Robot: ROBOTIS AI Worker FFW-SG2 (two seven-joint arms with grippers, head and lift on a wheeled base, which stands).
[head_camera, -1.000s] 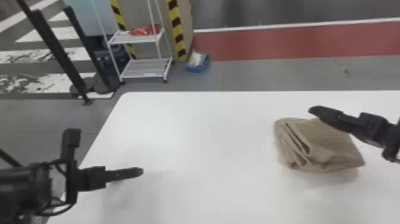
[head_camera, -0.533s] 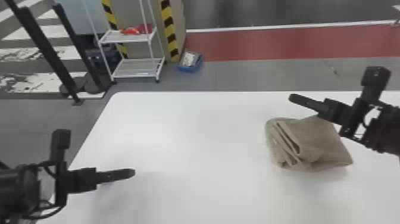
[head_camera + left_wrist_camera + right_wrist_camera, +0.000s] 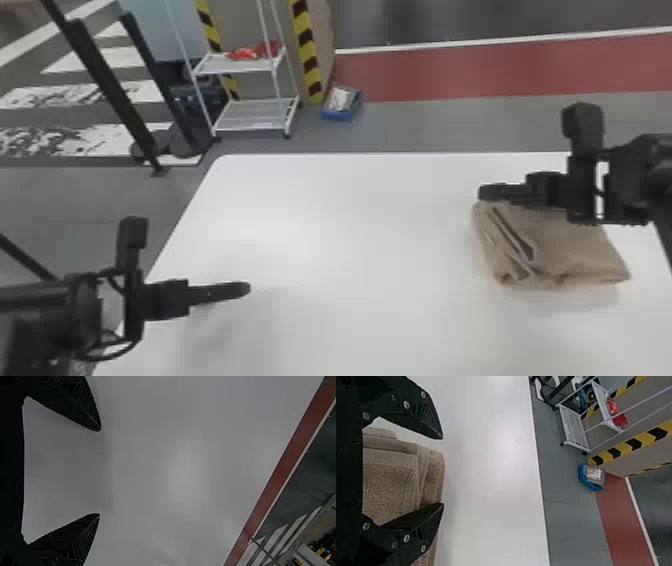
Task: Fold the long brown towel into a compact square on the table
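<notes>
Towel under right gripper, fingers wide apart

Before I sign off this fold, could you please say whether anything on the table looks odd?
The brown towel, toward the right of the table, looks slightly askew: its left side shows loose, uneven layers with a gap between them, so it is not a neat square. I see no spill.
</notes>
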